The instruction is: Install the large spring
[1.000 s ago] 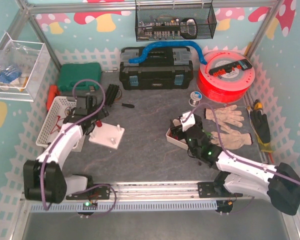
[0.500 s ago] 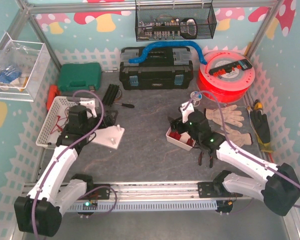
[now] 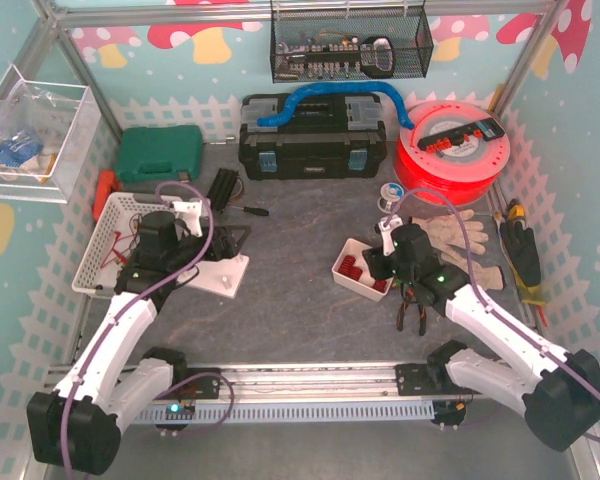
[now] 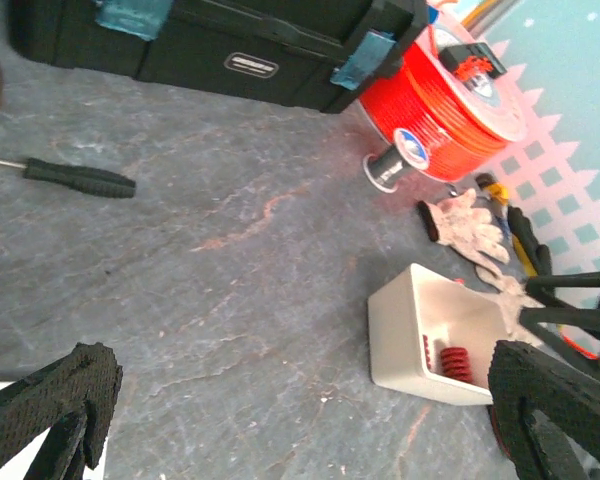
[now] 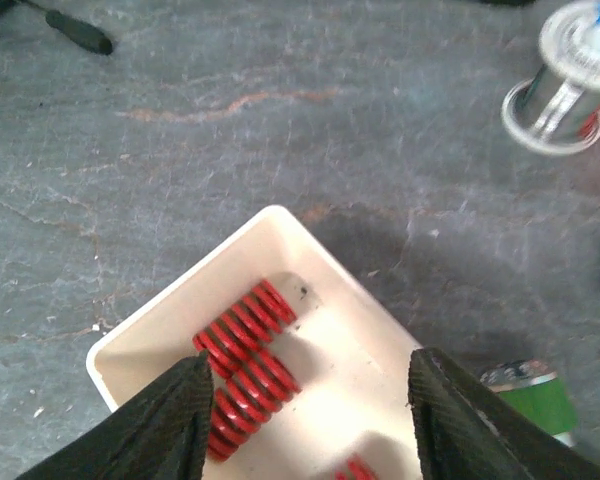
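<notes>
Red springs lie in a small white tray (image 3: 342, 277) right of the table's middle. In the right wrist view two large springs (image 5: 248, 322) lie side by side in the tray (image 5: 180, 290), with a smaller red one at the bottom edge. My right gripper (image 5: 305, 420) hovers just above the tray (image 3: 375, 265), open, its jaws either side of the springs and gripping nothing. At the left, a white base plate (image 3: 220, 272) with upright pegs lies on the table. My left gripper (image 3: 205, 245) hangs over its far edge, open and holding nothing (image 4: 300, 420). That view shows the tray (image 4: 410, 345) and a spring (image 4: 455, 362).
A black toolbox (image 3: 313, 140) and a red filament spool (image 3: 450, 150) stand at the back. A solder reel (image 3: 385, 197), gloves (image 3: 460, 235) and pliers (image 3: 412, 305) lie near the tray. A white basket (image 3: 110, 240), a green case (image 3: 158, 155) and a screwdriver (image 3: 248, 210) are at the left.
The right wrist has turned and come down a little over the tray, and its jaws have narrowed. The left arm has risen higher over the base plate and now points right.
</notes>
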{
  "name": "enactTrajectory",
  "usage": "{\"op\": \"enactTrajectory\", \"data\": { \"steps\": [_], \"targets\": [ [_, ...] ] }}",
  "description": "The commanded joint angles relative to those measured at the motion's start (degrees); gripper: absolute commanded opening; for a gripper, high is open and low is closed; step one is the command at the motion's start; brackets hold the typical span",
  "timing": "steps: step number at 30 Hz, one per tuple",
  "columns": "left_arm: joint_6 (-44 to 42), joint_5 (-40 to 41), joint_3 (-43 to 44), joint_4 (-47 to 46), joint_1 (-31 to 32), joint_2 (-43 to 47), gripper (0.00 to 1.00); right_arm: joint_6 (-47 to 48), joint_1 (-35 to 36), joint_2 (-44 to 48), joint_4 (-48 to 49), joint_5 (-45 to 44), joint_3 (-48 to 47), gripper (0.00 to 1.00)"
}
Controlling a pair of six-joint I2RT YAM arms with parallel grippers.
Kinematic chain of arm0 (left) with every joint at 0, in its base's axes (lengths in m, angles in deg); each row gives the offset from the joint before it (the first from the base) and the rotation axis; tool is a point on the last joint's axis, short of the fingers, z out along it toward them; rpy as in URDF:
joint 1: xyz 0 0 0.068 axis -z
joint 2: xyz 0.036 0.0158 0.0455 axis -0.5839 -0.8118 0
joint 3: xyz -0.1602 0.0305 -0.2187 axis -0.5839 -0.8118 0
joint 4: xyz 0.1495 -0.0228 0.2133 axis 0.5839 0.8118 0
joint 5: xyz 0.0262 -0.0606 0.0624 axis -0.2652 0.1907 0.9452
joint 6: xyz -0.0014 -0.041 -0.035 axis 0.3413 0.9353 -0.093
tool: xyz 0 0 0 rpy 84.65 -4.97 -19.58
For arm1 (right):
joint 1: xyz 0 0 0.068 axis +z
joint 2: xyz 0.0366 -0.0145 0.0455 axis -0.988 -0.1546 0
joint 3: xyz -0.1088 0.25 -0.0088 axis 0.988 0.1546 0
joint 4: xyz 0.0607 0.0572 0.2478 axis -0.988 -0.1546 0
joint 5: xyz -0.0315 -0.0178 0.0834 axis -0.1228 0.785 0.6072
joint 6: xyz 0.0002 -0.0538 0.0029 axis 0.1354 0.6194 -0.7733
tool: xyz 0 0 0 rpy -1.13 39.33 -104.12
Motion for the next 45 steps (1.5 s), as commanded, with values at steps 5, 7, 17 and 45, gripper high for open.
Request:
{"op": "enactTrajectory", "data": {
  "steps": [5, 7, 17, 45],
  "targets": [
    [2.1, -11.1, 0.2, -4.8, -0.2, -2.7, 0.99, 1.8, -0.4, -10.9, 0.1, 5.1, -4.4, 0.55],
    [1.3, -11.8, 0.1, -4.8, -0.2, -2.7, 0.99, 3.8, -0.4, -14.2, -1.1, 6.0, -6.4, 0.55],
    [7.0, -1.3, -3.0, -4.6, 1.1, 1.3, 0.99, 4.7, -0.5, -17.0, -11.9, -0.4, -13.5, 0.5],
    [12.6, 12.7, 10.1, 10.9, 8.5, -3.2, 0.99, -53.2, 1.9, -18.6, -26.2, 0.1, -13.7, 0.44]
  ]
}}
